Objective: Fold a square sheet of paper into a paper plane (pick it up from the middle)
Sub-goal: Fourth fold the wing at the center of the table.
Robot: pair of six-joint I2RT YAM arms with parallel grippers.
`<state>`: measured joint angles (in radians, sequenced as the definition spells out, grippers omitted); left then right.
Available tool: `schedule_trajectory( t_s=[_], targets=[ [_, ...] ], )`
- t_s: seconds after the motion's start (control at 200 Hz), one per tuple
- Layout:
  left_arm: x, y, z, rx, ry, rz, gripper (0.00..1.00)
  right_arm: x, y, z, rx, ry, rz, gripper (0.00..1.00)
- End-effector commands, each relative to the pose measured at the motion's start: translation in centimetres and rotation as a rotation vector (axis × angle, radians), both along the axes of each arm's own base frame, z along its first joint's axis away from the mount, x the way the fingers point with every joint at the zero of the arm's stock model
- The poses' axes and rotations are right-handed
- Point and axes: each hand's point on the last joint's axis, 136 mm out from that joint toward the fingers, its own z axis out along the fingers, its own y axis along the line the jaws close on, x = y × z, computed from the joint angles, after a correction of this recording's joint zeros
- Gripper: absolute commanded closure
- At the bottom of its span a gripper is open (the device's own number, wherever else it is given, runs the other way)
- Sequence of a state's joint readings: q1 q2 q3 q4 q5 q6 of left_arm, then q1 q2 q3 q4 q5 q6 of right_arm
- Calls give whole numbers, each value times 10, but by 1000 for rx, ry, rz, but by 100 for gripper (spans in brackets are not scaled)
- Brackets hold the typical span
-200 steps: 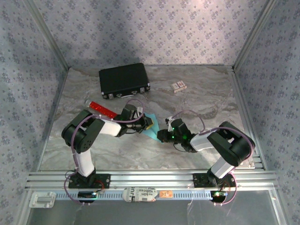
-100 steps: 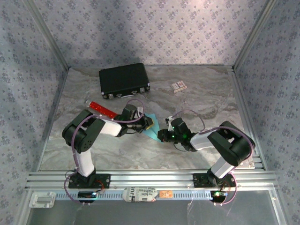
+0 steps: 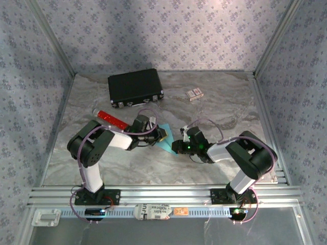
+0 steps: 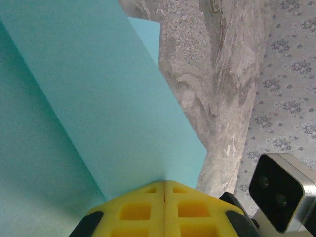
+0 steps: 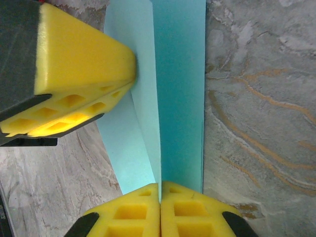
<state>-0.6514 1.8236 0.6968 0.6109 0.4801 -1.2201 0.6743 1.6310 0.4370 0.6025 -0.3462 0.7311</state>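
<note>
Pinch from both sides on the partly folded square sheet of paper [image 3: 166, 144] at mid-table [image 3: 219, 109], left gripper [image 3: 162, 134] and right gripper [image 3: 176, 148] each clamped tight on an edge, probably to steady the fold for creasing.

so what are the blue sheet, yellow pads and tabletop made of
Blue sheet: thin matte paper, takes sharp creases. Yellow pads: foam or soft rubber, likely, with moulded square pockets. Tabletop: marble-look, grey with veins; stone or printed laminate, can't tell.
</note>
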Motion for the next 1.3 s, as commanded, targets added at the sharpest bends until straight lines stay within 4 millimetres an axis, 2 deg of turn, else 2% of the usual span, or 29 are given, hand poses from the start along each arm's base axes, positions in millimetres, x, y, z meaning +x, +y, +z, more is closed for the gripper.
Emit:
schedule_trajectory(
  t_s=[0.0,0.235,0.47,0.68,1.299],
  targets=[
    [2,-5,20,-32,-82,-11,94,-22,-9,-38,-90,150,13,93],
    [8,-10,20,-40,-92,-18,92,-22,-10,-42,-92,175,10,94],
    [10,-4,-2,13,-29,2,93,-23,-11,-43,-93,185,6,93],
    [10,-1,-10,41,-7,2,93,-22,-11,-43,-93,190,5,90],
    [11,0,-19,62,10,-2,94,-22,-10,-42,-96,207,10,91]
  ],
)
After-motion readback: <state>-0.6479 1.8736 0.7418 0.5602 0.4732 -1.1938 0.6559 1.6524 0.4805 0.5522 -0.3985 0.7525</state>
